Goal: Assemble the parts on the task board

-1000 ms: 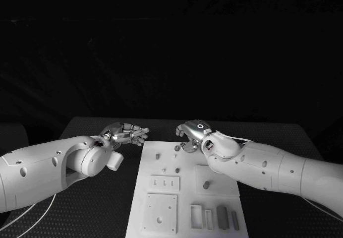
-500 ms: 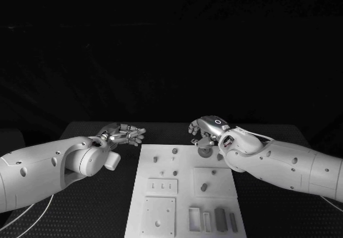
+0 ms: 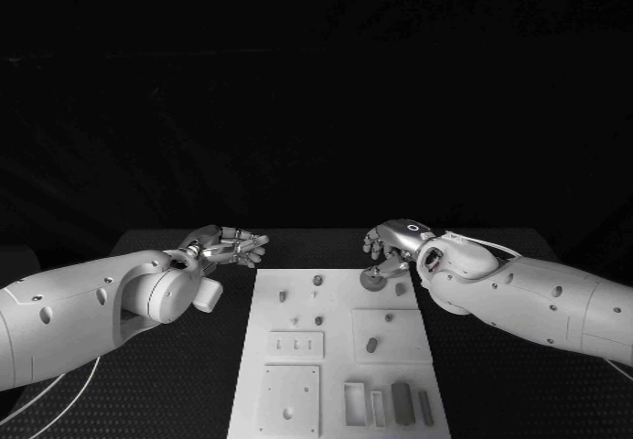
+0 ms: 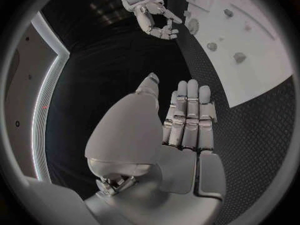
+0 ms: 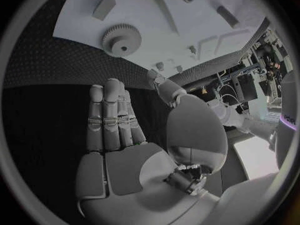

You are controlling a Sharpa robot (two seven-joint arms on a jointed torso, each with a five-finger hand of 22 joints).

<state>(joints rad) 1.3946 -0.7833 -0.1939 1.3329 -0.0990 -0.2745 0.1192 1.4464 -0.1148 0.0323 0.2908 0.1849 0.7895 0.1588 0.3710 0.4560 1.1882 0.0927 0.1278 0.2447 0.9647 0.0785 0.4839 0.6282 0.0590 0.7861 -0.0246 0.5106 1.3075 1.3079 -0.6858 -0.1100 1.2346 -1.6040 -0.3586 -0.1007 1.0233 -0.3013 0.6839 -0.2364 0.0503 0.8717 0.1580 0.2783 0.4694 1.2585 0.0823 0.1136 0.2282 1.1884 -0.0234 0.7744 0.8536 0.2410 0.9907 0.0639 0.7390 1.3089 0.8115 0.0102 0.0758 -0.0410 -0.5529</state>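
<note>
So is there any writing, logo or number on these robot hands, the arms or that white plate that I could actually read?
None that can be read.
Right robot hand: a small ring mark on its back, a sign, not a word.
Right wrist view: purple lettering at the picture's rim, cut off and too blurred to read.
Task board, gear and left robot hand: no text on them.

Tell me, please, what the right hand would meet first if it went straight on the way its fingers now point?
Most likely the gear: in the right wrist view the right hand points its open fingers at it, at the task board edge. Height above it is unclear.
</note>
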